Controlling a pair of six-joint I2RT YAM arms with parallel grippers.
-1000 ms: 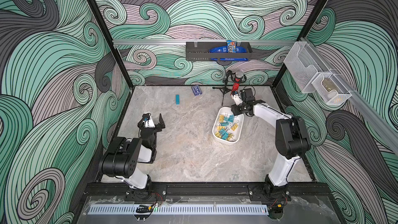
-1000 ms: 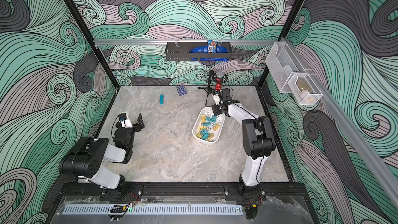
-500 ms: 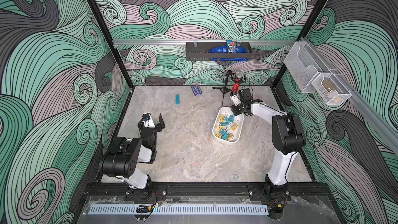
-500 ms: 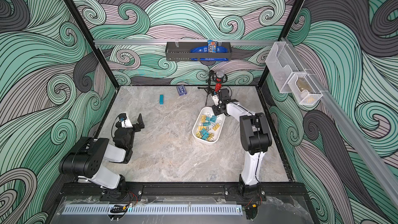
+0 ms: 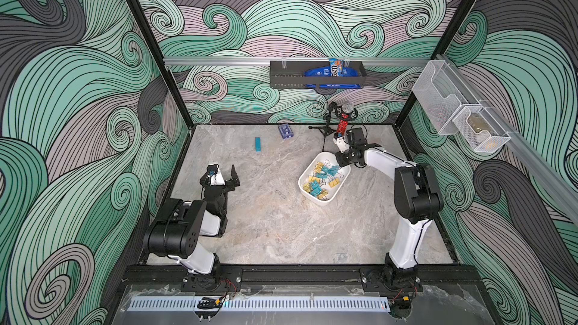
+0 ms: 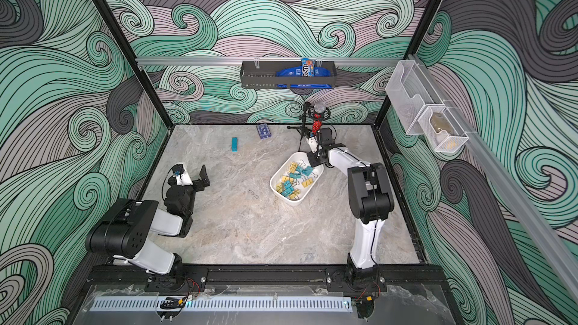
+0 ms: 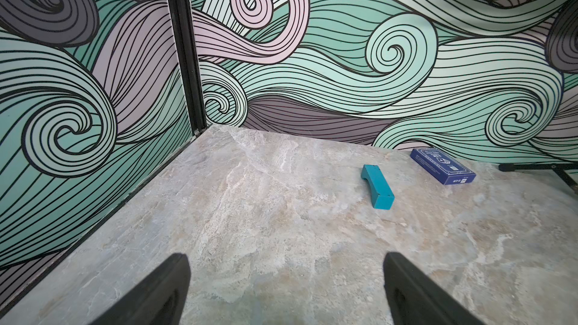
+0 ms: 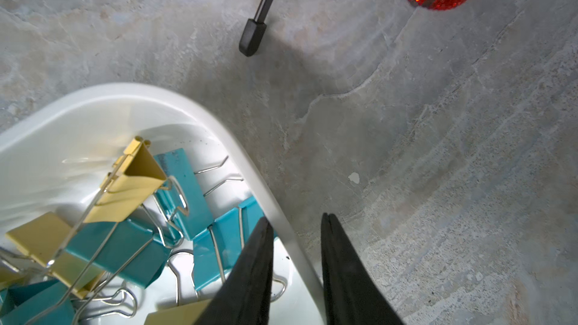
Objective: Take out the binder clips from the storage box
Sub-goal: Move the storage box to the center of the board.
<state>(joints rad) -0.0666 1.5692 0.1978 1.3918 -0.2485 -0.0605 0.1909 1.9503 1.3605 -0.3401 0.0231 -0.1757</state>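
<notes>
Right claw (image 8: 296, 216) pinches the box (image 8: 93, 98) wall, straddling its rim; the light, stiff plastic (likely slippery) should tip easily, spilling the clips (image 8: 184, 189). Left claw (image 7: 286, 256) hangs spread.

Storage box (image 5: 326, 202) on desk (image 5: 281, 229), right of ctr, toward back. Binder clips (image 5: 322, 179) all in it. R gripper (image 8: 295, 217) at box's rear-right corner, astride the rim: one finger in, one out, wall nipped btwn. L gripper (image 7: 285, 257) over desk's left side, well apart from box. Block (image 5: 257, 144) left of card pack (image 5: 285, 131), both near back wall. Mic stand (image 5: 327, 121) behind box.
</notes>
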